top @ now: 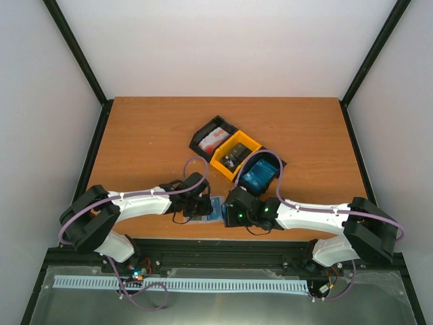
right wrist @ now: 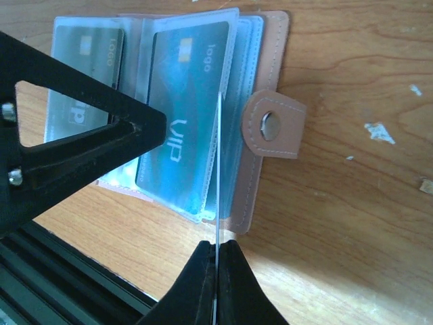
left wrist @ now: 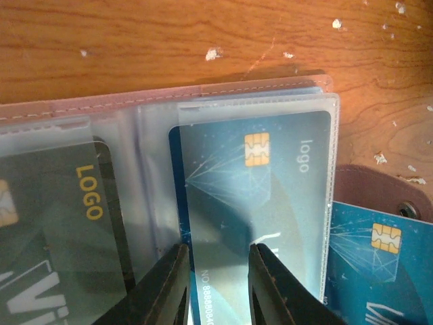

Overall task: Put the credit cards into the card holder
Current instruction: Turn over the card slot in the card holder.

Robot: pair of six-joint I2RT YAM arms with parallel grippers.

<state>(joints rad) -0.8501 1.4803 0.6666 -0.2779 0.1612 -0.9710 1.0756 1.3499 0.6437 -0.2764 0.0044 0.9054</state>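
Right jaws pinching blue card [left wrist: 371,274] edge-on, left jaws parted over holder [right wrist: 272,47]

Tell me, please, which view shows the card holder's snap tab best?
The right wrist view: the snap tab shows whole and unobstructed. The left wrist view crops it, partly behind a blue credit card; the top view cannot resolve it.
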